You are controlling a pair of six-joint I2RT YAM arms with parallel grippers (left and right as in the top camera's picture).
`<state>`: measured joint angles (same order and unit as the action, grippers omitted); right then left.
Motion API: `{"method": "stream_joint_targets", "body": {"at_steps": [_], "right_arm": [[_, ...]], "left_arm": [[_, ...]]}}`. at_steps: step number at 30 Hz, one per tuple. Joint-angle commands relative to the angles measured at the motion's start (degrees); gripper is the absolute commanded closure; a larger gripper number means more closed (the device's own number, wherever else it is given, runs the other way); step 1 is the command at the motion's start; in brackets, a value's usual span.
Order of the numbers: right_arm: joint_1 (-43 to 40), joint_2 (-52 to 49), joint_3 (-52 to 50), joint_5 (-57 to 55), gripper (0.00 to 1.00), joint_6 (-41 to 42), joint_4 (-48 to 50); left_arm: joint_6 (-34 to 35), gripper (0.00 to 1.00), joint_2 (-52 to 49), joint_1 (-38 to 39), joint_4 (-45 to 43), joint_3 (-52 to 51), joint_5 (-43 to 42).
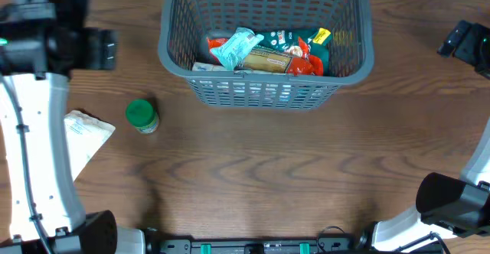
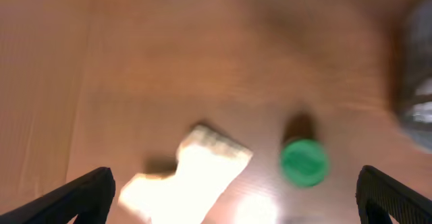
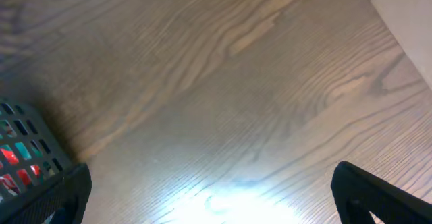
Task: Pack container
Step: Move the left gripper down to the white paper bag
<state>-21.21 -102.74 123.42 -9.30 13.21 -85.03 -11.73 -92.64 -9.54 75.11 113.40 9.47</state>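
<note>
The dark grey lattice container [image 1: 264, 86] stands at the back middle of the table and holds several snack packets in red, green and light blue. Its corner shows at the left of the right wrist view [image 3: 27, 160]. A green-lidded jar [image 1: 142, 116] and a white packet [image 1: 88, 131] lie on the table to its left; both show blurred in the left wrist view, the jar [image 2: 304, 162] right of the packet [image 2: 192, 177]. My left gripper [image 2: 233, 200] is open and empty above them. My right gripper [image 3: 209, 197] is open and empty over bare table right of the container.
The wooden table's edge and pale floor show at the upper right of the right wrist view [image 3: 405, 8]. The arm bases stand at the front left [image 1: 46, 170] and front right [image 1: 452, 204] of the table.
</note>
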Motion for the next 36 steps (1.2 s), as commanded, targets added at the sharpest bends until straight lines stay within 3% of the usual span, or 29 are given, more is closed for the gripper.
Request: {"method": "stream_joint_targets", "body": {"at_steps": [1,9,15,23,31,34,36], "right_arm": [[-0.35,-0.02,0.0,-0.74,0.01,0.46,-0.04],[-0.35,-0.02,0.0,-0.74,0.01,0.46,-0.04],[-0.35,-0.02,0.0,-0.74,0.01,0.46,-0.04],[-0.35,-0.02,0.0,-0.74,0.01,0.46,-0.04],[-0.35,-0.02,0.0,-0.74,0.01,0.46,-0.04],[-0.35,-0.02,0.0,-0.74,0.01,0.46,-0.04],[-0.35,-0.02,0.0,-0.74,0.01,0.46,-0.04]], "left_arm": [[4.57,0.01,-0.35,-5.22,1.4,-1.77,2.16],[4.57,0.03,-0.37,-13.6,0.66,-10.43,2.14],[0.74,0.03,-0.37,-16.57,-5.46,-24.74,2.05],[-11.93,0.03,-0.37,-17.18,-13.66,-40.33,-1.14],[-33.07,0.14,-0.74,-17.44,-15.54,-41.83,-1.22],[-35.63,0.14,-0.9,-18.6,-18.08,-41.83,1.22],[-35.63,0.09,-1.25,-19.85,-19.87,-41.83,3.45]]}}
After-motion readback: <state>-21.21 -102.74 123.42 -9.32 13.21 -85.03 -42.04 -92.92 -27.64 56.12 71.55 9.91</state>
